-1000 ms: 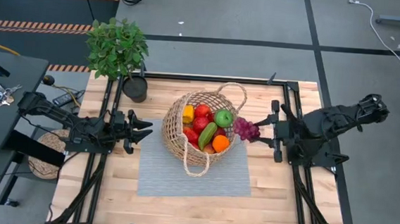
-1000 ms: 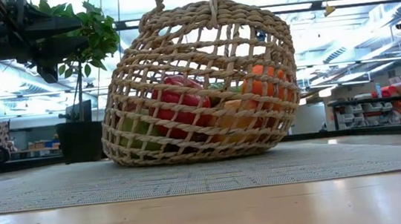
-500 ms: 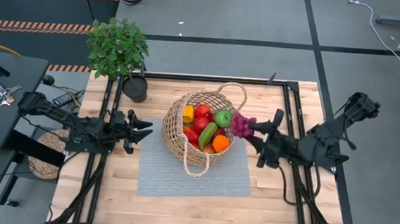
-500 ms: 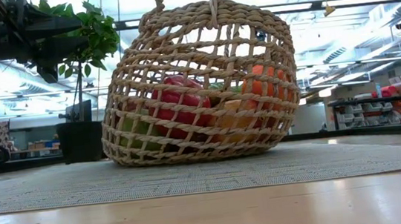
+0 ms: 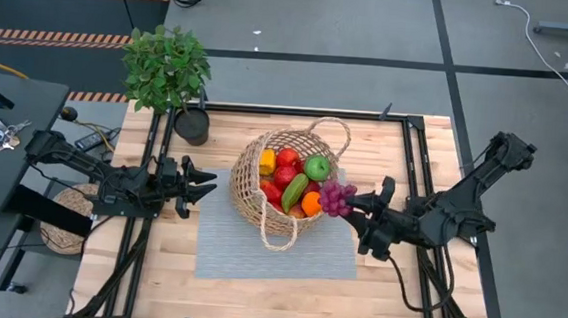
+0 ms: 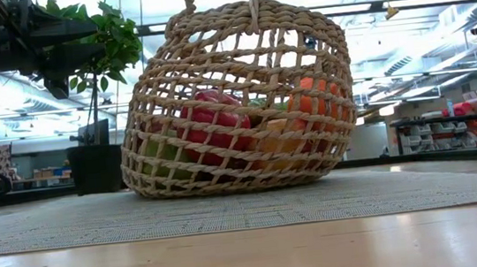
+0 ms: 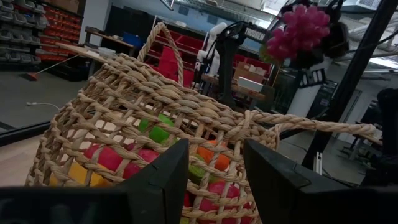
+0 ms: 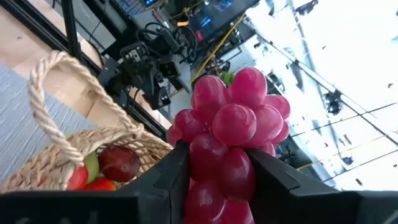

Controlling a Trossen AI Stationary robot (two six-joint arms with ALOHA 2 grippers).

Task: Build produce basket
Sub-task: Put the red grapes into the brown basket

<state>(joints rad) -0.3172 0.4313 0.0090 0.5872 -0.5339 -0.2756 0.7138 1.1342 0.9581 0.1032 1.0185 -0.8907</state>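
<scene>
Right tool (image 5: 351, 208) clamped on purple grapes (image 5: 336, 197) — raised just beside the basket (image 5: 284, 182), at its rim. Basket on a grey mat (image 5: 274, 241) on the wooden surface (image 5: 405, 298), holding apples, an orange, a cucumber. Left tool (image 5: 202, 185) parted, empty — near the basket's opposite side.

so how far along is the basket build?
Mostly filled: basket already holds apples, an orange, cucumber and yellow pepper. In hand: right hand grips the grapes beside the rim. Left: drop them in. Left hand waits open by the basket.
</scene>
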